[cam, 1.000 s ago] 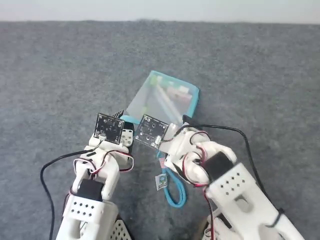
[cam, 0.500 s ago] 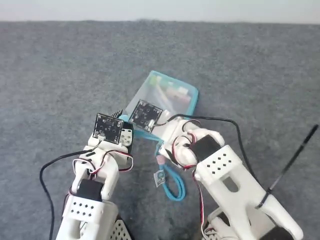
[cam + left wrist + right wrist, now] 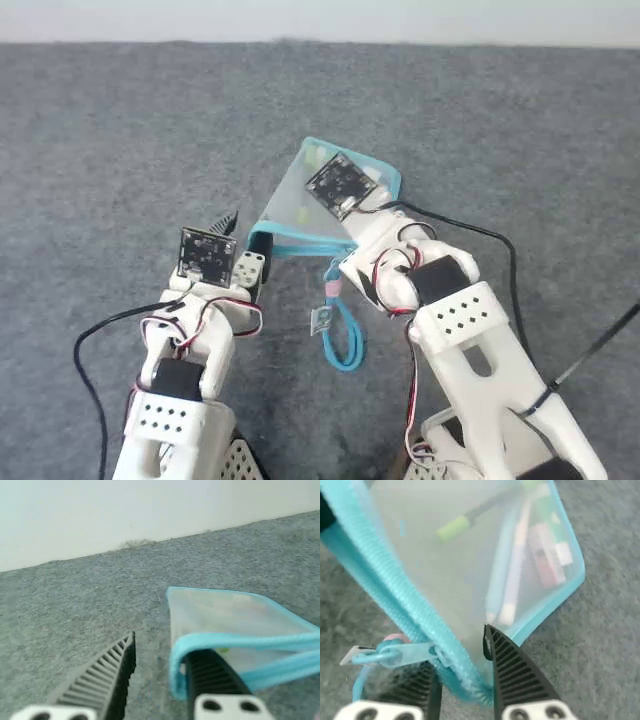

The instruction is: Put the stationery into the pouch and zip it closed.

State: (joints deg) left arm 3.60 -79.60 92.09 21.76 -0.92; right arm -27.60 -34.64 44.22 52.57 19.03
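Now the right fingers [image 3: 512,675] pinch the pouch [image 3: 470,570] by its teal zip edge; left fingers [image 3: 107,675] spread, one tucked under its corner, translucent, pens [image 3: 519,550] showing inside

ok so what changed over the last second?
The right arm swung forward across the pouch. The right gripper now pinches the zipper edge beside the pull. The strap tag slid forward with it, and the pouch's near edge looks raised. The left gripper shifted slightly aside and is open at the pouch's corner. The pouch's far end and the stationery inside stayed put.
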